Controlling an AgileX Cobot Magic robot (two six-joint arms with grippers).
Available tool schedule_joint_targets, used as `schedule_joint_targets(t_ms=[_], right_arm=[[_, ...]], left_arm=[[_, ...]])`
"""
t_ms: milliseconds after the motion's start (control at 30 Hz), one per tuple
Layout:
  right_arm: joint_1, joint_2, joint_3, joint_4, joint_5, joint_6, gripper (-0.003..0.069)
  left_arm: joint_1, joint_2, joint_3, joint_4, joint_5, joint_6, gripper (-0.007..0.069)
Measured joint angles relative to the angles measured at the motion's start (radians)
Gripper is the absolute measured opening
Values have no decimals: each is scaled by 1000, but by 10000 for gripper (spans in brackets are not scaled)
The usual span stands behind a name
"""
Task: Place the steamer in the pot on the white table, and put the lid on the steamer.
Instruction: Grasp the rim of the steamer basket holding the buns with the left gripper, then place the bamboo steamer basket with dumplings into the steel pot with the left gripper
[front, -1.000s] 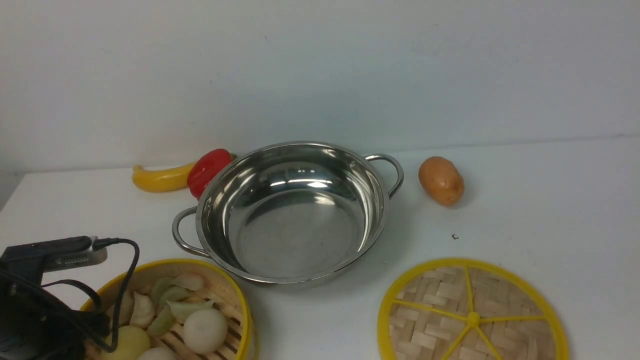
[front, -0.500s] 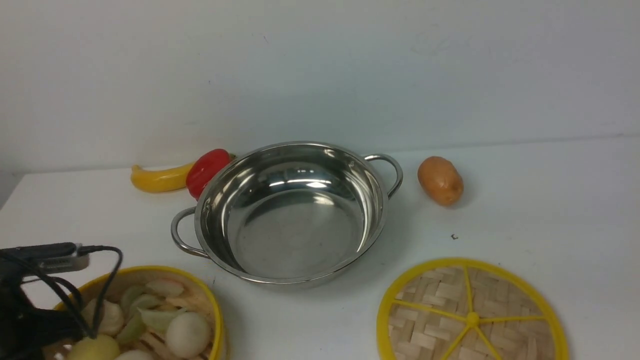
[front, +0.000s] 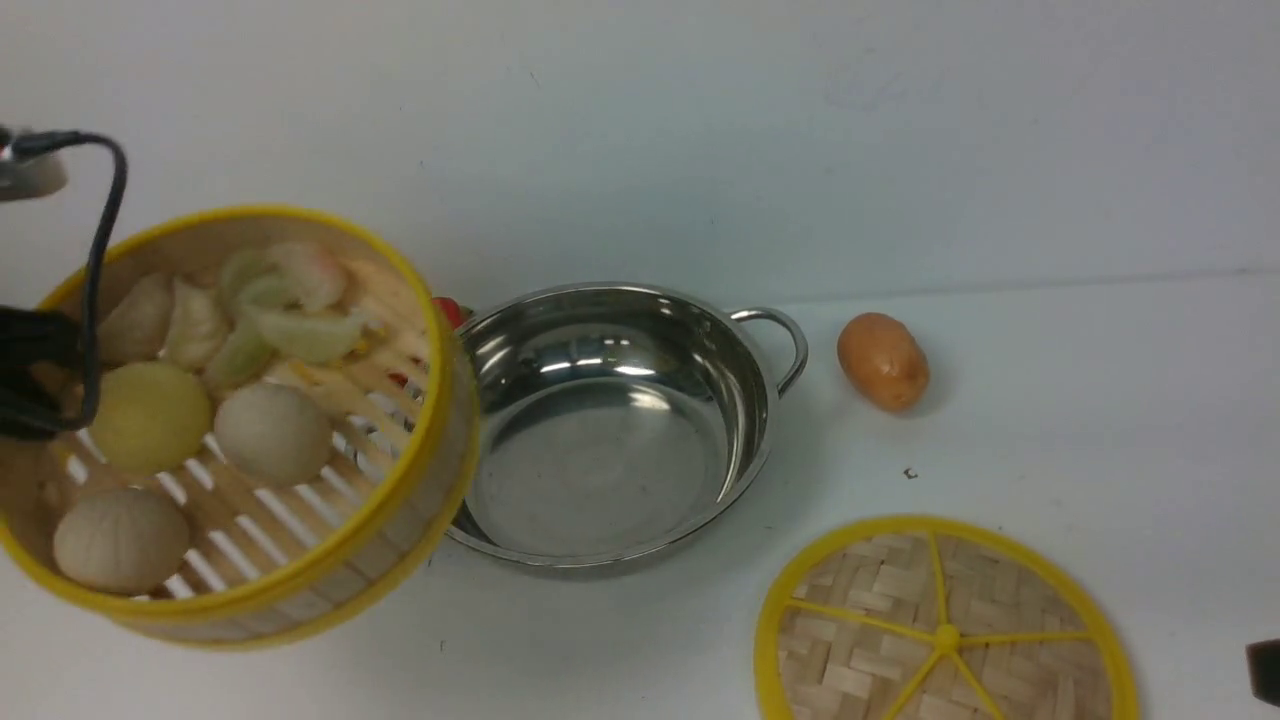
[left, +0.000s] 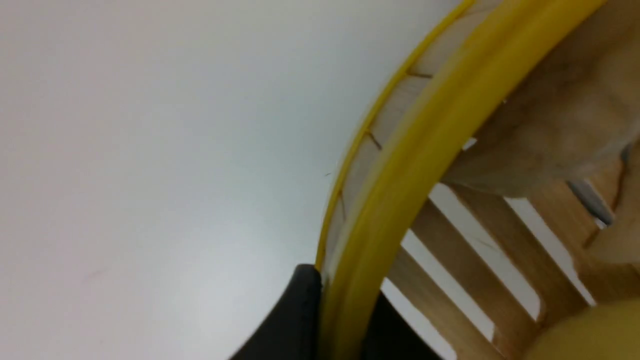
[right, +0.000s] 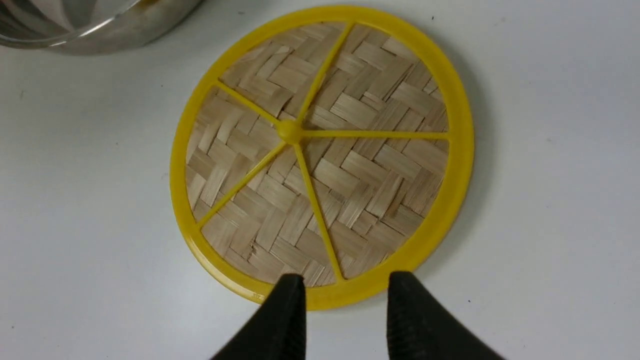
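The steamer (front: 405, 515), a bamboo basket with yellow rims and buns and dumplings inside, hangs tilted in the air at the left, covering the pot's left edge. My left gripper (front: 28, 372) is shut on its rim; in the left wrist view the black fingers (left: 300, 300) pinch the yellow rim (left: 430, 140). The steel pot (front: 600, 470) stands empty on the white table (front: 1050, 400). The woven lid (front: 945, 635) lies flat at the front right. My right gripper (right: 345, 282) is open, its tips over the lid's (right: 350, 165) near rim.
A potato (front: 882, 360) lies right of the pot. A red pepper (front: 452, 308) peeks out behind the steamer. A black cable (front: 100, 250) hangs over the steamer's left side. A dark part of the right arm (front: 1265, 672) shows at the lower right edge.
The steamer has risen from the table's front left, held by my left gripper, and now overlaps the pot's left side. The right arm has come into the front view's lower right corner.
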Motion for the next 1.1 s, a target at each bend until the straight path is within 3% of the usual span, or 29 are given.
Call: schedule_joint_targets(t_ms=[333, 467, 800, 1100], right_arm=[[0, 4, 0, 1, 33, 0, 244], [0, 4, 0, 1, 37, 0, 244], [0, 4, 0, 1, 61, 0, 244], [0, 4, 0, 1, 61, 0, 244]], left_arm=[[-287, 357, -300, 9, -10, -55, 34], [-348, 482, -414, 11, -8, -61, 34], [-377, 745, -735, 43, 67, -97, 34], [-378, 839, -766, 83, 110, -122, 34]])
